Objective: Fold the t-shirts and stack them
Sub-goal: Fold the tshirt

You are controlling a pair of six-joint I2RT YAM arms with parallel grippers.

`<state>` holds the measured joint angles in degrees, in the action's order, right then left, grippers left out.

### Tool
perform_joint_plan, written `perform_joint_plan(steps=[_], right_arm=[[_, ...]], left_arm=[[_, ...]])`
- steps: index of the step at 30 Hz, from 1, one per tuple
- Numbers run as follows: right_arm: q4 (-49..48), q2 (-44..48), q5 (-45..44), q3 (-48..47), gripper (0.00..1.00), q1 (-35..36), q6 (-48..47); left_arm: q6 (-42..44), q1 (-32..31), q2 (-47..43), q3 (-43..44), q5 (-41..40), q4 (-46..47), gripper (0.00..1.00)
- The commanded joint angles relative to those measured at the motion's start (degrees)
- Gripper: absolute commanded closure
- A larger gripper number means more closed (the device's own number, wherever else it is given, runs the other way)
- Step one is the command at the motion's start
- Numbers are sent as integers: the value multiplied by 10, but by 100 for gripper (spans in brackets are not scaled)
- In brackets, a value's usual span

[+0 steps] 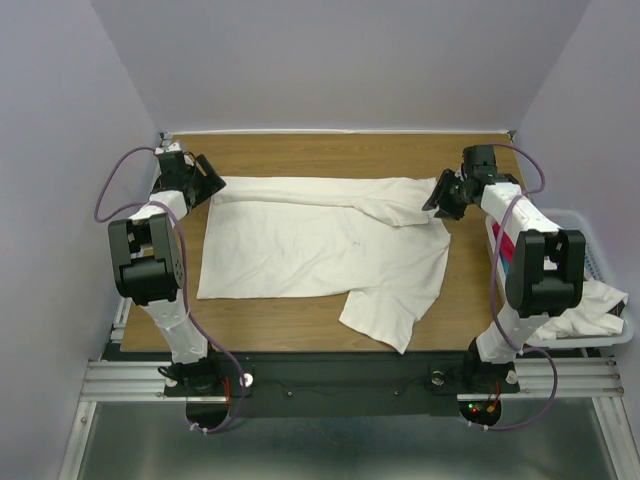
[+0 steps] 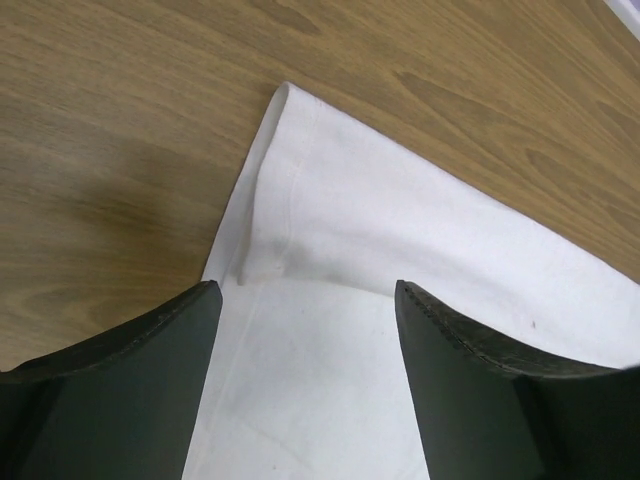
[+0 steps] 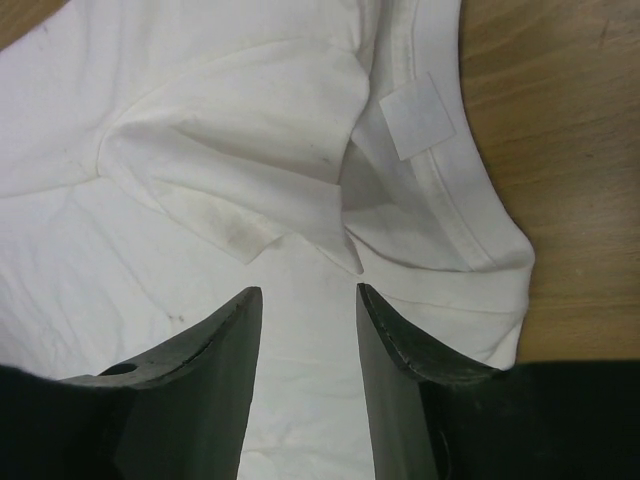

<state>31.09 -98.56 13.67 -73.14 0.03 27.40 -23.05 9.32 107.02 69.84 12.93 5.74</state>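
Note:
The off-white t-shirt [image 1: 300, 245] lies spread on the wooden table, its far edge folded over and one sleeve hanging toward the near edge. My left gripper [image 1: 208, 182] hovers open over its far left corner [image 2: 300, 190], nothing between the fingers. My right gripper [image 1: 440, 198] hovers open over the collar end, where the neck label [image 3: 420, 115] and a folded sleeve [image 3: 240, 160] show. The magenta-red t-shirt [image 1: 505, 247] and a white t-shirt [image 1: 592, 305] lie in the basket at the right.
The white slatted basket [image 1: 600, 262] stands off the table's right side, beside the right arm. Bare wood [image 1: 340, 150] runs along the far edge of the table, with lilac walls behind and at both sides.

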Motion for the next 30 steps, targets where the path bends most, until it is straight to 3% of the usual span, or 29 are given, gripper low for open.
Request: perform_joint_plan(steps=[1,6,12,18,22,28,29,30], right_arm=[[-8,22,9,-21,51,-2,-18],[-9,17,19,-11,51,-1,-22],[-15,14,21,-2,51,-1,-26],[-28,7,27,12,51,-2,-25],[-33,4,33,18,52,-1,-23],[-37,2,35,20,52,-1,-23],[-38,2,36,21,52,-1,-23],[-39,2,36,22,53,-2,-23]], left_arm=[[0,-2,-14,-2,-6,14,18],[5,-4,23,19,-3,15,22],[20,-4,58,43,3,15,33],[27,-10,74,51,5,15,47],[30,-11,70,50,4,11,67],[34,-15,40,39,-2,1,69],[36,-15,35,39,-2,-2,78],[37,-16,33,39,-2,-5,79]])
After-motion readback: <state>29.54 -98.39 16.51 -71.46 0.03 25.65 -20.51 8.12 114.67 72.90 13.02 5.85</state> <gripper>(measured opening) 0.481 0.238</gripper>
